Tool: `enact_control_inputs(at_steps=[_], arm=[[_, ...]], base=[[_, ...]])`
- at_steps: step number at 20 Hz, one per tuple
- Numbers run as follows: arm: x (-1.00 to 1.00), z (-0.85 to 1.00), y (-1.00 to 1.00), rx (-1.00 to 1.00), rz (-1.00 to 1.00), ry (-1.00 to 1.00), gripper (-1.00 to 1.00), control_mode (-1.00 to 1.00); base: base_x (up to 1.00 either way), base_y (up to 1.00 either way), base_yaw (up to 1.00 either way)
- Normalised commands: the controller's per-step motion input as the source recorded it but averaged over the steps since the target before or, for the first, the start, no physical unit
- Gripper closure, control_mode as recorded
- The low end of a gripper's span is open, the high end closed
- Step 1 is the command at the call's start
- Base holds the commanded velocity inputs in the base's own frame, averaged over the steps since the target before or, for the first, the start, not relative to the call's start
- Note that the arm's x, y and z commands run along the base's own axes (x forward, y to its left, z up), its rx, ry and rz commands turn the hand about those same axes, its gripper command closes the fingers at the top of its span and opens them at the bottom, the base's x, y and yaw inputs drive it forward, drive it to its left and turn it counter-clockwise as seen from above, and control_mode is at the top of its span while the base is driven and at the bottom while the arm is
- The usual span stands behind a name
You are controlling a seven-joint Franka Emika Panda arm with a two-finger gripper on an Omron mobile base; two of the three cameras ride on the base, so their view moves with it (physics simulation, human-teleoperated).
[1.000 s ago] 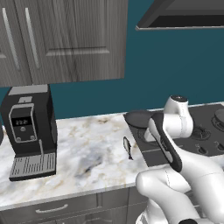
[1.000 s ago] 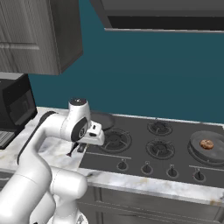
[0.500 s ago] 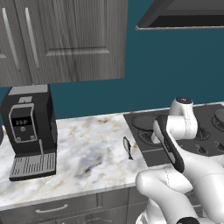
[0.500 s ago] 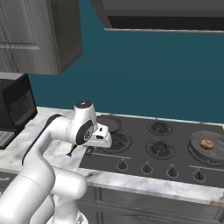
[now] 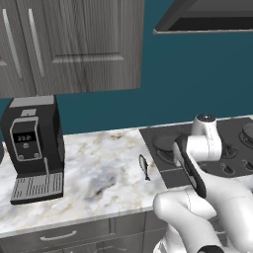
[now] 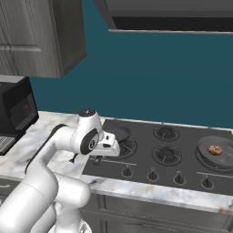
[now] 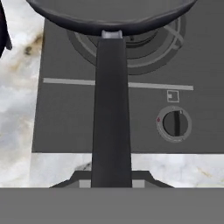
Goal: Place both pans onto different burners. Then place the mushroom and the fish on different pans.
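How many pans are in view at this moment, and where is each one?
2. One pan sits on the far-right burner holding the mushroom. The other pan is over the front-left burner, its handle between the fingers.

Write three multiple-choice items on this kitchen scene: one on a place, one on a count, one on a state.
1. Where is the small brown mushroom?
A. In the dark round pan on the right burner
B. On the marble counter
C. On the coffee machine

2. How many round cooktop knobs show in the right base view?
A. Two
B. Four
C. Seven

3. What does the gripper hold?
A. Nothing
B. The slim grey fish
C. The straight dark pan handle

Answers: 1 A, the mushroom sits inside that pan. 2 B, four knobs line the front edge. 3 C, the handle runs into the shut gripper.
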Motion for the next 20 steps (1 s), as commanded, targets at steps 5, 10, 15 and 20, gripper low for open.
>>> enact_control_inputs(at_steps=[5,10,15,20], arm=[[0.00,-0.25,-0.09,-0.07,0.00,0.00,1.00,-1.00],[0.00,-0.09,-0.26,-0.03,0.00,0.00,1.00,-1.00],[0.00,-0.10,-0.23,0.00,-0.01,0.00,1.00,-1.00],[0.03,-0.12,-0.06,0.00,-0.04,0.00,1.00,-1.00]], base=[[0.00,0.00,0.00],[0.00,0.00,0.00],[0.00,0.00,0.00],[0.00,0.00,0.00]])
